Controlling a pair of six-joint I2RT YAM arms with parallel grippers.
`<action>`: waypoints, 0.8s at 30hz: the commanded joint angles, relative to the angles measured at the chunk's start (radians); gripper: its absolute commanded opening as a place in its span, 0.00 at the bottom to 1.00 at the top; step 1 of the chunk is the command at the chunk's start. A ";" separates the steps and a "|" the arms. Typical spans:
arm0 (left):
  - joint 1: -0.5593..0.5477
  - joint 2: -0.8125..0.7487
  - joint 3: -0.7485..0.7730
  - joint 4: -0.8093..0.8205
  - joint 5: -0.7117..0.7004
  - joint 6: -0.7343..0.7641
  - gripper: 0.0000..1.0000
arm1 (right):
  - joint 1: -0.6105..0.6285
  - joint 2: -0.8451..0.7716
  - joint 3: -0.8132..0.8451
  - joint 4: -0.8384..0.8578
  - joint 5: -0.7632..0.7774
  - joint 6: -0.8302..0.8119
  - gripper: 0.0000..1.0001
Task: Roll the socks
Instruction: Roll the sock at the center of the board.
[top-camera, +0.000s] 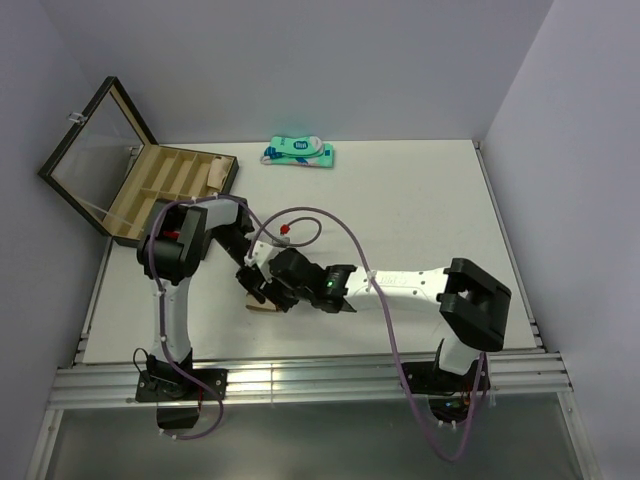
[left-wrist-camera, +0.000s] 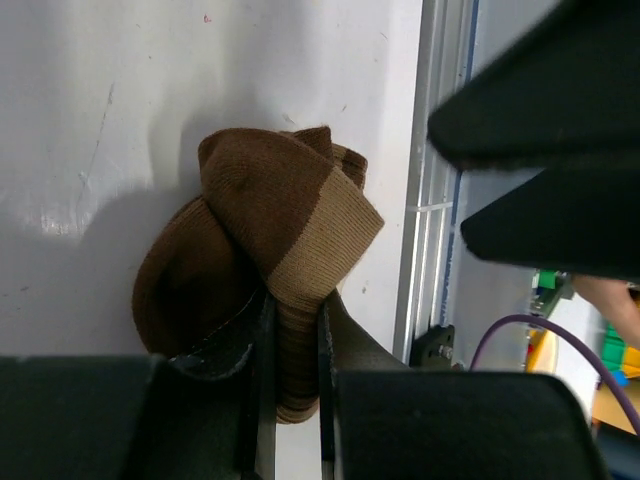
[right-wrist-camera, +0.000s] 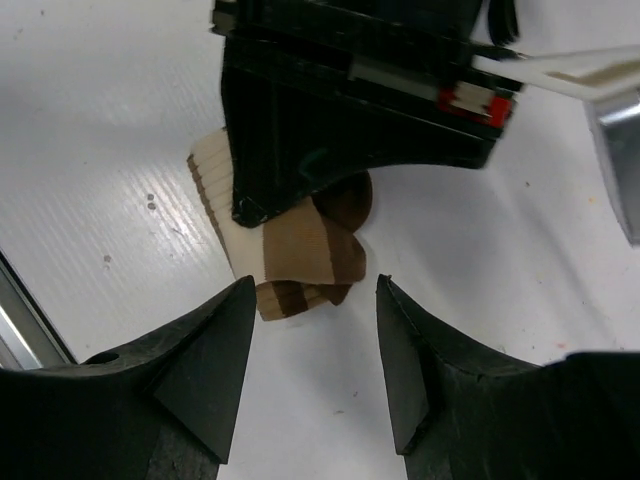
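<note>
Left wrist view: a brown sock (left-wrist-camera: 270, 230) with tan bands, bunched into a loose bundle, is pinched between the narrowly set fingers of the left end effector (left-wrist-camera: 295, 320). It rests on the white table (top-camera: 420, 200), close to the near edge. The right end effector (right-wrist-camera: 312, 350) is held just beside the bundle, spread wide with nothing between its fingers. Farther back on the left, a wooden case (top-camera: 175, 185) with divided compartments is seen with its lid raised. At the far edge a flat teal-and-white package (top-camera: 299, 152) is laid.
</note>
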 joint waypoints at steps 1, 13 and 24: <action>-0.003 0.037 0.023 -0.008 -0.084 0.050 0.00 | 0.025 0.026 0.062 -0.040 0.019 -0.073 0.59; -0.003 0.055 0.045 -0.008 -0.086 0.030 0.00 | 0.071 0.155 0.137 -0.106 0.023 -0.136 0.63; -0.005 0.068 0.057 -0.008 -0.088 0.021 0.00 | 0.086 0.261 0.188 -0.120 0.091 -0.176 0.63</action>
